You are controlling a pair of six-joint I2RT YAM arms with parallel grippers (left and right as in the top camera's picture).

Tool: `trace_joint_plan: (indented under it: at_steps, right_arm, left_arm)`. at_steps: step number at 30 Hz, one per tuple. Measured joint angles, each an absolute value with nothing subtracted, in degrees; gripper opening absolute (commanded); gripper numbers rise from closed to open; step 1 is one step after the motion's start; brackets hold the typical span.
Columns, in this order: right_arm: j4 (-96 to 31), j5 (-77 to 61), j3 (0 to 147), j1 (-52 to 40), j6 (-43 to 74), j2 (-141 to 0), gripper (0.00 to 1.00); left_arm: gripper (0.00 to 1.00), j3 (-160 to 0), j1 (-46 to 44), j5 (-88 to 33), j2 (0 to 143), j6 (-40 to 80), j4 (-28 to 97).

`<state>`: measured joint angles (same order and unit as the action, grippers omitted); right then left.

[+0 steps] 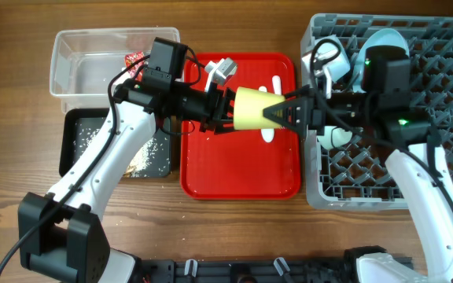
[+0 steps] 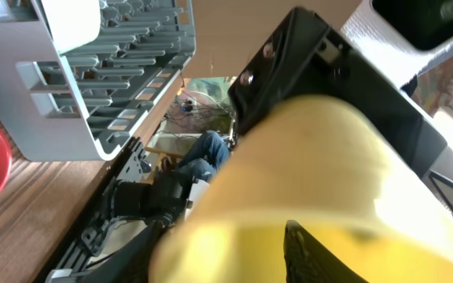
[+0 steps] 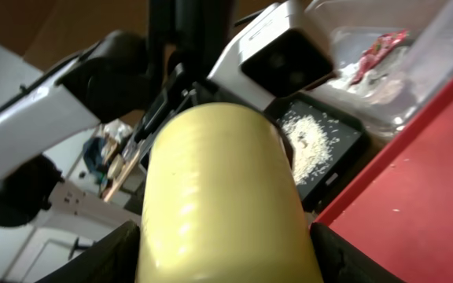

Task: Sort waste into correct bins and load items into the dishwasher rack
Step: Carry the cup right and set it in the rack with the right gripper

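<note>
While the left gripper [image 1: 226,110] lets go of the cup [image 1: 248,106] mid-frame over the tray [image 1: 234,169], I'd keep the right gripper's [image 1: 275,114] straddling jaws clamped on it.

Brown wood-grain table [image 1: 234,224]

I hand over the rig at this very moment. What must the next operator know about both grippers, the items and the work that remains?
Left gripper: letting go of the small yellow plastic cup, which is in the air above the flat red tray.
Right gripper: shut on the cup's other end. It looks like a handover, but which arm bears the cup is unclear.
Done: crumpled red-and-white wrapper in the clear plastic tub; white rice-like crumbs in the black tray; pale blue round plate in the grey pegged rack.
Left: cup into the rack, then the white plastic cutlery lying on the red tray.
</note>
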<state>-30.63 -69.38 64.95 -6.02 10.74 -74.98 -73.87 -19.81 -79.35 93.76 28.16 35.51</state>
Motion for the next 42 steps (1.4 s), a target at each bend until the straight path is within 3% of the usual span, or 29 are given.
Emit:
trace_joint_plan:
  at_steps: [12, 23, 27, 33, 37, 42]
  right_arm:
    - [-36.14, -66.13, 64.95, 7.27, 12.8, -74.98, 0.56]
    - [-49.47, -49.08, 66.28, 9.02, 12.73, -73.78, 0.56]
    - [-54.5, -40.45, 69.25, 9.06, 12.14, -72.95, 0.56]
    - [-63.18, -29.47, 77.78, 9.1, 11.68, -70.67, 0.57]
    - [-66.46, -23.29, 80.4, 9.3, 11.73, -70.24, 0.56]
    - [-68.6, -13.74, 80.64, 10.11, 12.95, -70.22, 0.56]
  left_arm:
    - [0.54, -73.87, -19.81, -79.13, 93.76, 28.16, 35.53]
    - [0.55, -73.87, -19.81, -73.82, 93.76, 28.14, 35.79]
    - [0.55, -73.87, -19.88, -63.77, 93.76, 28.16, 39.75]
    - [0.58, -73.82, -20.58, -37.93, 93.76, 28.12, 48.97]
    - [0.74, -73.82, -21.3, -19.35, 93.76, 27.75, 53.41]
    - [0.85, -73.8, -21.39, -4.32, 93.78, 27.7, 54.46]
